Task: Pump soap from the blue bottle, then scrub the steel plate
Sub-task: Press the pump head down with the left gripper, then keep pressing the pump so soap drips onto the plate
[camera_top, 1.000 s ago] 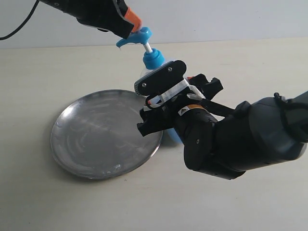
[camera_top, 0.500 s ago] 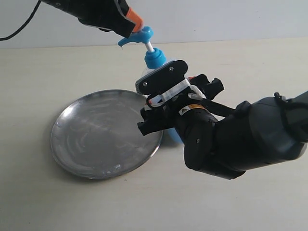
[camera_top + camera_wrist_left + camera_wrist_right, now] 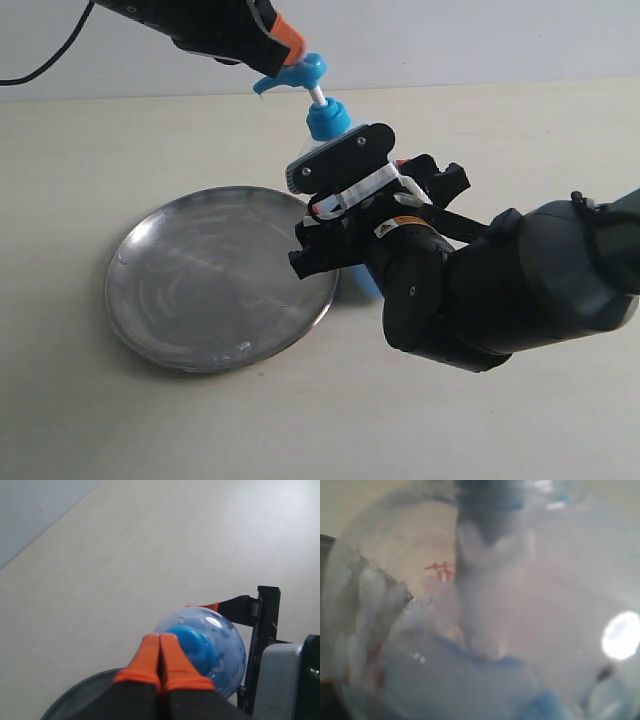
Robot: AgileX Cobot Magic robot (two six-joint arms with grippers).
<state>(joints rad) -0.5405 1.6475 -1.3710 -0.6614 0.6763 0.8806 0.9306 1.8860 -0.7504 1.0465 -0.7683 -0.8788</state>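
The blue bottle (image 3: 328, 120) leans to the left at the right rim of the steel plate (image 3: 200, 285). My right gripper (image 3: 330, 212) is shut on the bottle's clear body from the right, one finger on each side. The bottle (image 3: 485, 630) fills the right wrist view, with light blue soap (image 3: 470, 690) low inside it. My left gripper (image 3: 283, 40) is shut, its orange fingertips (image 3: 160, 650) together and lying on the back of the blue pump head (image 3: 300, 72). The spout points left over the plate's edge. In the left wrist view the plate's rim (image 3: 75, 695) shows below the bottle (image 3: 225, 645).
The bottle and plate sit on a pale beige table (image 3: 120, 130) with a white wall behind. My right arm's bulky black body (image 3: 500, 290) fills the table to the right of the bottle. A black cable (image 3: 40, 60) hangs at the top left.
The bottle, with my right gripper on it, has shifted slightly up and to the right. My left gripper has followed, staying on the pump head. The plate has not moved.
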